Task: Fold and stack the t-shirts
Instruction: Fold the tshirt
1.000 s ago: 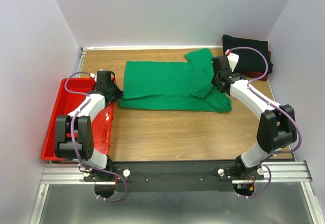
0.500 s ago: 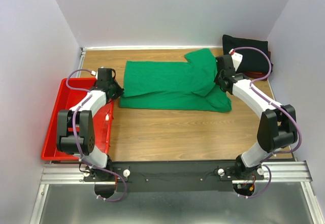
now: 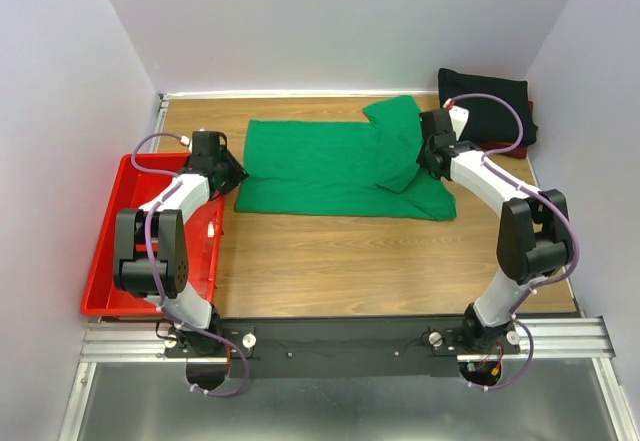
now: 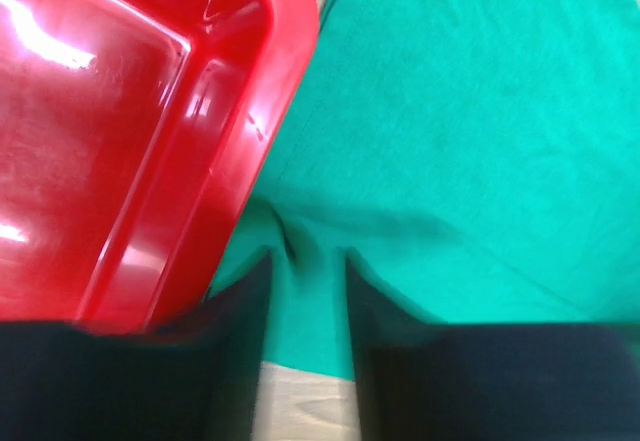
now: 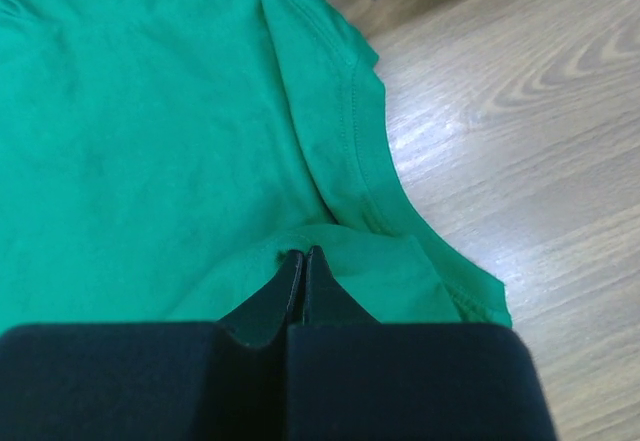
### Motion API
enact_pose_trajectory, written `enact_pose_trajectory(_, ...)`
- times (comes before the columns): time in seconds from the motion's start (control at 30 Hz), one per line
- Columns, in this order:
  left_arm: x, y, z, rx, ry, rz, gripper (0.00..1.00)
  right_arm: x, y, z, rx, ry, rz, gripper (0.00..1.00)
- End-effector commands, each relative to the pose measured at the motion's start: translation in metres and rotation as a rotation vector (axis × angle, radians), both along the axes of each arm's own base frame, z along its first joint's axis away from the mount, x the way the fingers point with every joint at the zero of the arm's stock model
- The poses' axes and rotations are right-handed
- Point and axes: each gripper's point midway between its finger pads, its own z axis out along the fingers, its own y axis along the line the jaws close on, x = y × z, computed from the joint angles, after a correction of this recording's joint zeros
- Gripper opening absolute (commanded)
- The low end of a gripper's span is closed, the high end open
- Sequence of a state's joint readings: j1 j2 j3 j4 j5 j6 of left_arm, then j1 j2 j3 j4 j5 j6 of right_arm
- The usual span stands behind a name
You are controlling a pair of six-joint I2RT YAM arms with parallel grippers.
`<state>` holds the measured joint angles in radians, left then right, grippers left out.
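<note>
The left gripper (image 4: pixel 307 258) has shifted slightly toward the far side and its jaws have parted, while the right arm has edged slightly farther along the shirt's right side. The green t-shirt (image 3: pixel 320 166) lies spread across the far half of the tabletop (image 3: pixel 350 261), its left edge just beside the red tray (image 3: pixel 105 251) that sits at the tabletop's left edge. The left claw is released: its fingers stand apart over the shirt's left hem, with a small wrinkle just ahead of them. The right gripper (image 5: pixel 303 256) is clenched, its tips meeting on a raised fold of green cloth near the collar end. The black t-shirt (image 3: pixel 495 96) rests folded in the far right corner.

The step in hand looks like a fold of the green shirt. To do it well, the left claw should drop onto the hem and catch both layers before any lift, clear of the tray's rim. Both arms should then rise together so that the cloth carries over flat and does not bunch.
</note>
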<state>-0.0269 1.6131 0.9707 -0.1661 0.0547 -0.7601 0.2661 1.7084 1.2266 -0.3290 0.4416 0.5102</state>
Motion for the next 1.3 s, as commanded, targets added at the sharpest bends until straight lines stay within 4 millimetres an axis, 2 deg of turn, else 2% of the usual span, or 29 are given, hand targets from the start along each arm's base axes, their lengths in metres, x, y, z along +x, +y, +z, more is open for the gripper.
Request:
enact_pose_trajectory(0.0, 0.012, 0.000, 0.012, -0.006, -0.049, -0.023, 0.57, 0.016, 0.003, 0.000, 0.008, -0.011, 0.015, 0.01)
enact_pose_trajectory(0.03, 0.013, 0.001, 0.015, -0.006, -0.055, -0.024, 0.65, 0.018, 0.003, -0.001, 0.007, -0.010, 0.014, 0.01)
enact_pose_trajectory(0.07, 0.015, 0.001, 0.018, -0.005, -0.065, -0.027, 0.67, 0.019, 0.003, -0.001, 0.007, -0.009, 0.015, 0.01)
enact_pose_trajectory(0.2, 0.018, -0.001, 0.034, 0.003, -0.096, -0.053, 0.68, 0.025, 0.005, -0.006, 0.014, -0.001, 0.020, 0.00)
enact_pose_trajectory(0.33, 0.011, -0.005, 0.040, 0.005, -0.104, -0.060, 0.68, 0.028, 0.004, -0.012, 0.010, 0.010, 0.017, 0.02)
enact_pose_trajectory(0.37, 0.010, -0.008, 0.040, 0.004, -0.106, -0.067, 0.68, 0.028, 0.002, -0.015, 0.006, 0.018, 0.011, 0.09)
enact_pose_trajectory(0.47, 0.003, -0.016, 0.039, 0.006, -0.104, -0.087, 0.66, 0.031, -0.006, -0.019, 0.007, 0.025, -0.011, 0.21)
enact_pose_trajectory(0.6, -0.005, -0.032, 0.031, 0.001, -0.088, -0.123, 0.66, 0.039, -0.014, -0.019, 0.014, 0.023, -0.021, 0.30)
enact_pose_trajectory(0.7, -0.012, -0.048, 0.028, -0.008, -0.086, -0.165, 0.65, 0.045, -0.016, -0.014, 0.019, 0.013, -0.012, 0.45)
enact_pose_trajectory(0.73, -0.015, -0.051, 0.023, -0.009, -0.075, -0.172, 0.66, 0.046, -0.015, -0.009, 0.023, 0.004, -0.004, 0.46)
enact_pose_trajectory(0.8, -0.019, -0.059, 0.023, -0.017, -0.080, -0.191, 0.65, 0.040, -0.010, -0.006, 0.054, 0.002, 0.012, 0.47)
enact_pose_trajectory(0.83, -0.023, -0.064, 0.020, -0.019, -0.072, -0.204, 0.65, 0.036, -0.008, 0.009, 0.073, -0.025, 0.025, 0.47)
enact_pose_trajectory(0.87, -0.025, -0.068, 0.019, -0.026, -0.074, -0.210, 0.64, 0.024, -0.002, 0.000, 0.108, 0.002, 0.045, 0.46)
enact_pose_trajectory(0.97, -0.033, -0.078, 0.013, -0.041, -0.061, -0.241, 0.63, 0.003, 0.015, 0.003, 0.172, 0.007, 0.093, 0.45)
enact_pose_trajectory(1.0, -0.034, -0.080, 0.012, -0.045, -0.061, -0.247, 0.63, -0.010, 0.019, -0.009, 0.175, 0.038, 0.100, 0.45)
enact_pose_trajectory(1.07, -0.037, -0.084, 0.010, -0.054, -0.060, -0.268, 0.63, -0.023, 0.034, -0.017, 0.198, 0.060, 0.132, 0.45)
enact_pose_trajectory(1.17, -0.040, -0.088, 0.008, -0.070, -0.056, -0.295, 0.62, -0.034, 0.043, -0.033, 0.204, 0.097, 0.153, 0.44)
enact_pose_trajectory(1.27, -0.042, -0.092, 0.011, -0.075, -0.064, -0.321, 0.61, -0.042, 0.043, -0.045, 0.179, 0.119, 0.153, 0.43)
